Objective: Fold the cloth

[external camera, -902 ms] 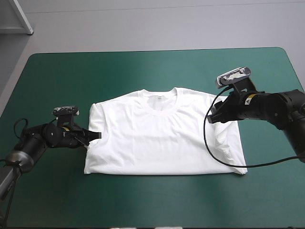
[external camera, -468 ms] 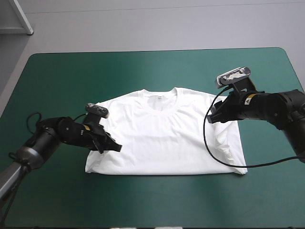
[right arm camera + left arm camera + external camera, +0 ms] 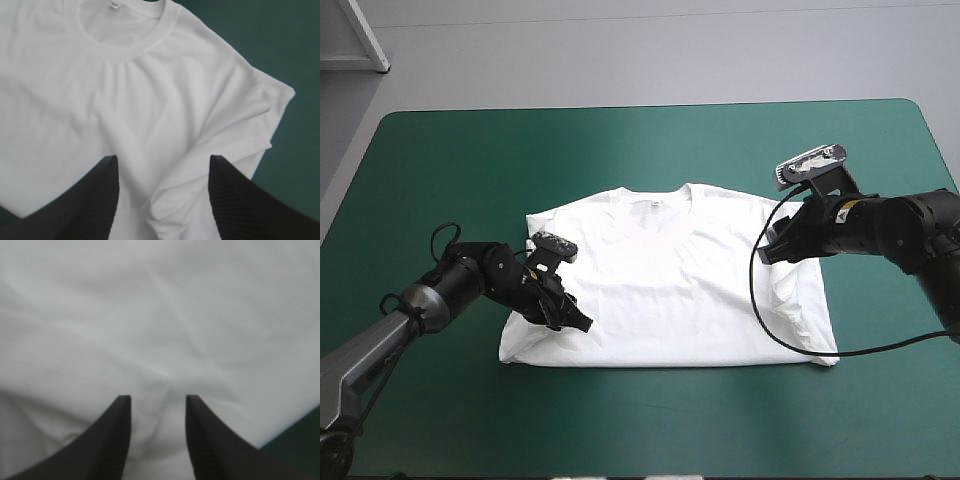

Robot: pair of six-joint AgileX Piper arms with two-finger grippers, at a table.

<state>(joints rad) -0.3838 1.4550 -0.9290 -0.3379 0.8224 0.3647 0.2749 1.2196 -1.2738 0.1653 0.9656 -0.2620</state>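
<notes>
The left gripper [image 3: 578, 320] has swung in from the T-shirt's [image 3: 670, 290] left edge onto its lower left part, fingers parted astride a fold. The shirt lies flat in the middle of the teal-green table [image 3: 620, 150], and its neck label [image 3: 114, 5] is too small to read. The right gripper [image 3: 767, 250] is about half open over the tucked-in right sleeve.

**Arm hardware, visual check**

- left arm [image 3: 480, 275]: glossy black rounded joint housings at the wrist end, plain grey tubular link behind them.
- right arm [image 3: 885, 225]: same glossy black bulbous housings, with a small yellow-and-white label [image 3: 840, 208] near the wrist.
- left end effector [image 3: 155, 397] and right end effector [image 3: 162, 157]: each has two broad black fingers [image 3: 227, 200], curved like fins, wide at the base and tapering to the tip. Fine ribbing on the inner faces, matte finish.
</notes>
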